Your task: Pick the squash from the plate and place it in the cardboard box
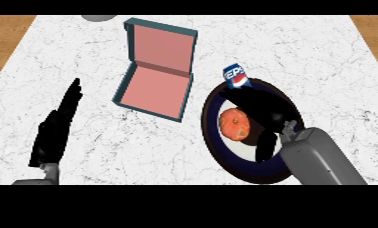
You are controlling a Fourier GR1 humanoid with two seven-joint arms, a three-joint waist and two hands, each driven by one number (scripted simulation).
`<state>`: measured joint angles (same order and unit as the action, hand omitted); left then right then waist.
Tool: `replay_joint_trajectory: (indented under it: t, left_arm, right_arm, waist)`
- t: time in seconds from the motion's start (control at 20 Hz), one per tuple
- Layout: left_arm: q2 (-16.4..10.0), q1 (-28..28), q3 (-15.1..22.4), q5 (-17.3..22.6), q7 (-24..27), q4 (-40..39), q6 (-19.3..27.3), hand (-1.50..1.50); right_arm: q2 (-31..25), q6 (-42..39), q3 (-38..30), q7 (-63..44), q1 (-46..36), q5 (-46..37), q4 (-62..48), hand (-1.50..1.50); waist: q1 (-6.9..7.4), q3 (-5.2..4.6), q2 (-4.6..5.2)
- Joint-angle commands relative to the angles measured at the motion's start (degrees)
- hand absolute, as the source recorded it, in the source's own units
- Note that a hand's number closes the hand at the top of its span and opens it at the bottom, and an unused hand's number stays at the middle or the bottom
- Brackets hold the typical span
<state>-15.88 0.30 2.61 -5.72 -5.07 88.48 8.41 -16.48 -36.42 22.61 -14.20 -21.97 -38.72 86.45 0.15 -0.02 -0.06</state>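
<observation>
Head view: steep look down on a white marble counter (pixel 295 47) with wood showing at its far corners.
Squash (pixel 236 124): orange and round, on the pale centre of the dark-rimmed plate (pixel 255 174) at the right of the counter, not in the box.
Right hand (pixel 264 106): black, low over the plate, just beside the squash on its right and far sides. Whether it is open or closed on the squash cannot be told, since dark hand and dark rim run together.
Left hand (pixel 53 129): open, fingers straight and pointing away, resting at the left edge, well apart from everything else.
Cardboard box (pixel 156 79): open, lid tilted back, teal outside and pink inside, just left of the plate.
Blue can (pixel 235 76): at the plate's far rim.
Grey object (pixel 98 17): rounded, cut off by the far edge.
</observation>
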Motion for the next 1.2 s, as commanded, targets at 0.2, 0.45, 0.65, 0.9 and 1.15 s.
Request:
replay_joint_trajectory:
  t: [0.2, 0.45, 0.65, 0.9, 1.15]
  left_arm:
    - [1.2, 1.2, -2.3, -1.2, -2.6, 3.2, -3.2, 0.0]
    - [2.7, 0.2, -3.5, -2.4, -0.5, 1.1, -3.3, 0.0]
    - [3.6, -1.3, -3.9, -3.4, -1.1, -0.4, -3.4, 0.0]
    - [2.4, 2.8, -4.9, -2.3, -1.0, 5.0, -6.1, 0.0]
    - [2.8, 0.4, -5.8, -2.5, 1.3, -1.2, -6.2, 0.0]
  right_arm:
    - [3.8, 0.5, -2.3, 4.0, 0.5, -6.1, -4.1, -1.5]
    - [6.7, 0.0, -2.3, 3.2, 1.0, -8.7, -4.9, -1.5]
    - [6.6, 3.7, -1.8, 7.8, 1.5, -11.9, -9.0, -1.5]
    - [6.2, 1.6, -2.9, 8.9, 0.3, -13.0, -10.3, -1.5]
    - [6.2, 4.9, -2.4, 12.4, 3.4, -13.5, -12.7, 1.5]
  waist:
    - [0.11, 0.02, 0.04]
    - [0.03, 0.01, 0.05]
    - [0.04, 0.02, 0.08]
    - [0.21, 0.02, 0.05]
    - [0.13, 0.02, 0.14]
